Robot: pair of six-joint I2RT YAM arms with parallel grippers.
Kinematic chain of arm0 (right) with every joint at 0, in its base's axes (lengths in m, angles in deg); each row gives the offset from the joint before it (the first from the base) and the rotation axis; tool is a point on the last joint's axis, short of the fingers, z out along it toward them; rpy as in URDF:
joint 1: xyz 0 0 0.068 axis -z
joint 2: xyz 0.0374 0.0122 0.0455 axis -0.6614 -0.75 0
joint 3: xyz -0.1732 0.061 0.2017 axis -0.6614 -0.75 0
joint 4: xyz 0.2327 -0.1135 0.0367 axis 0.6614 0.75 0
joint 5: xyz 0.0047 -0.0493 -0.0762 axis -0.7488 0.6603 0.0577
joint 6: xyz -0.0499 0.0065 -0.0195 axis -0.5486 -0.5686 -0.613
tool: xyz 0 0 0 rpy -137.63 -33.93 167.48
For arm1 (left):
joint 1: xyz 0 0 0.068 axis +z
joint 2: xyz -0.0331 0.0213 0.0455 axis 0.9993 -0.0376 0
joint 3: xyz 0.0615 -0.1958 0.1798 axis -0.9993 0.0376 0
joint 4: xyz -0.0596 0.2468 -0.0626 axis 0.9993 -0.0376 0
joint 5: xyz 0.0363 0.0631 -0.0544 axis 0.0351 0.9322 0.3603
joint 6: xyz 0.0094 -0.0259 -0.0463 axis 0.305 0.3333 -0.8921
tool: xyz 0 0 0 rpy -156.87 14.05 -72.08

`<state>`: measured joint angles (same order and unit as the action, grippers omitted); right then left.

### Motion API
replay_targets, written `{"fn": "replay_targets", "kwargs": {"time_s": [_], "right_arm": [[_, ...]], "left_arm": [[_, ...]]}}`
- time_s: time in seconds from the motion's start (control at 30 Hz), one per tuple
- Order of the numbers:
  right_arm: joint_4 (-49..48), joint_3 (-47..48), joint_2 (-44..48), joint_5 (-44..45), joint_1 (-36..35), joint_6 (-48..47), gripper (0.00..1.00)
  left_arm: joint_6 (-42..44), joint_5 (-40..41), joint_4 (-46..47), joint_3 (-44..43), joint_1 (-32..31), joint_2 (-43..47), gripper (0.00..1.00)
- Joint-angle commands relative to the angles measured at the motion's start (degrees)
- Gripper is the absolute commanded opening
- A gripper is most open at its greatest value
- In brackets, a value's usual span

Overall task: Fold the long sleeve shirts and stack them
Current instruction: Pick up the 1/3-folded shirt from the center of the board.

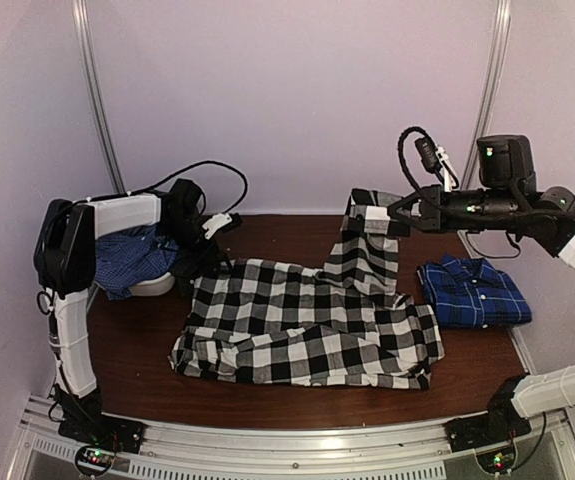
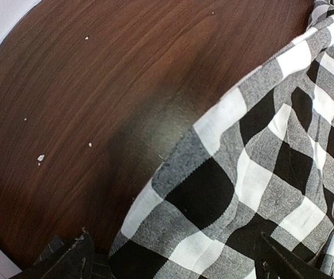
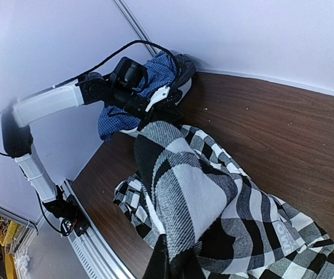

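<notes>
The black-and-white check shirt lies spread across the middle of the table. One part of it is pulled up at the back, and my right gripper is shut on that raised cloth. In the right wrist view the check cloth rises in front of the gripper's dark fingers, which show at the bottom. My left gripper is low at the shirt's far left corner and open. Its fingers straddle the cloth edge without pinching it. A folded royal blue shirt lies at the right.
More blue plaid cloth sits crumpled on a white rounded object at the back left, behind the left arm. Bare brown table extends beyond the shirt's corner. A metal rail runs along the near edge.
</notes>
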<state>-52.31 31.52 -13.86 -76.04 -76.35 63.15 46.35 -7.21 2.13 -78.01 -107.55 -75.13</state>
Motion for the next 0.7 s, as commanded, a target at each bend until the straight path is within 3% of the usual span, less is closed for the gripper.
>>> {"fn": "replay_targets", "kwargs": {"time_s": [0.0, 0.67], "right_arm": [[2.02, 1.47, 1.18, -2.88, 0.35, -1.91, 0.00], [5.40, 2.50, 3.03, -7.67, 0.85, -3.08, 0.00]], "left_arm": [[4.58, -6.94, -2.91, -4.75, 2.62, -3.61, 0.98], [10.78, -17.48, -12.41, -20.23, 4.90, -17.02, 0.95]]}}
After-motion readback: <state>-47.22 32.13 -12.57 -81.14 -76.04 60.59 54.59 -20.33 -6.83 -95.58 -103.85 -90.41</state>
